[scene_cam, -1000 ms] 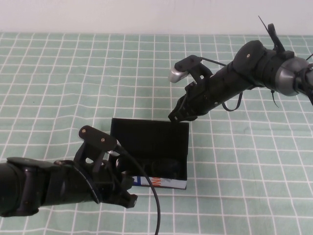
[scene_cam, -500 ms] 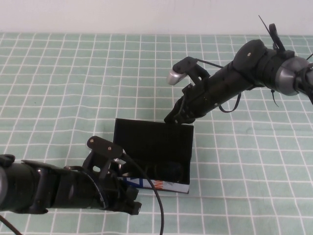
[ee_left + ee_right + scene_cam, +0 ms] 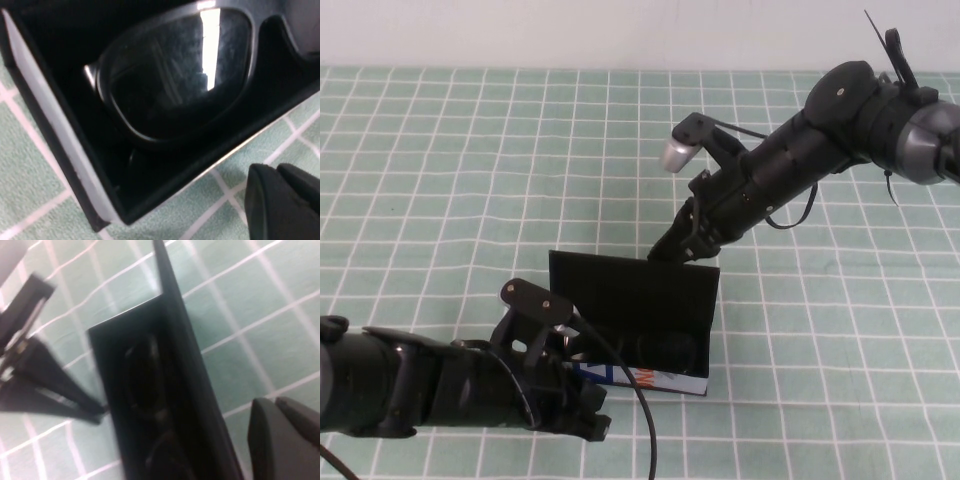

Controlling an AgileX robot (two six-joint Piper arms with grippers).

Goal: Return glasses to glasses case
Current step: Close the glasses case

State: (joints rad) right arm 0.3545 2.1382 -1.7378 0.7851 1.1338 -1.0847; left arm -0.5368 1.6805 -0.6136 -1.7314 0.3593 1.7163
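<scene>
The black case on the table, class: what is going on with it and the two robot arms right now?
The glasses already lie inside the open glasses case. The right gripper is at the far edge of the raised flap lid, apparently tipping it toward closing. The left gripper sits low at the case's near left corner, beside its white printed front edge, seemingly steadying it. The lid is not yet shut.

A green checked cloth (image 3: 470, 170) covers the table. The case (image 3: 650, 378) sits directly on it, lid raised.
</scene>
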